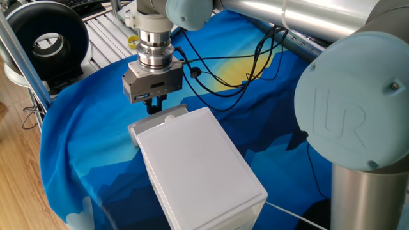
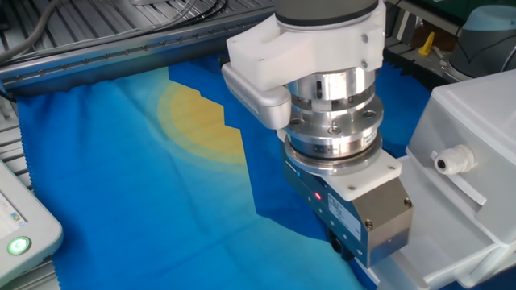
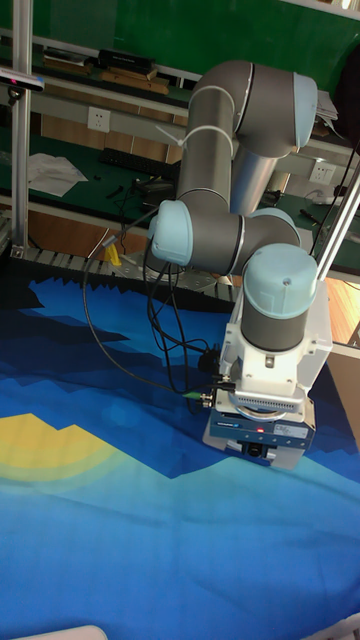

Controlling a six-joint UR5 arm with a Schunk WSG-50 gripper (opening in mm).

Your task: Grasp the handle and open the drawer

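One fixed view showed the blue cloth [image 1: 77,147] with its yellow patch spread over the table, and on it the white box [image 1: 198,169], a rounded rectangle lying with its long axis running from the near right of that picture toward the far left. The arm [image 3: 235,210] reached down over the cloth, its wrist pointing straight downward, with black cables [image 1: 223,70] trailing from it across the yellow patch.

The drawer [image 2: 472,181] sat in the box's narrow end, the end that faced the arm; its flat front panel looked flush with the box, so it was closed. The gripper [image 1: 153,105] hung just in front of that narrow end, close above the cloth, its dark fingers showing below the grey body. Whether the fingers were apart or together could not be told from any view.

The handle [image 2: 453,158], a small round white knob, stuck out from the drawer front along the box's long axis, pointing toward the gripper. In the other fixed view it stood just beside the gripper's body, clear of it and untouched.
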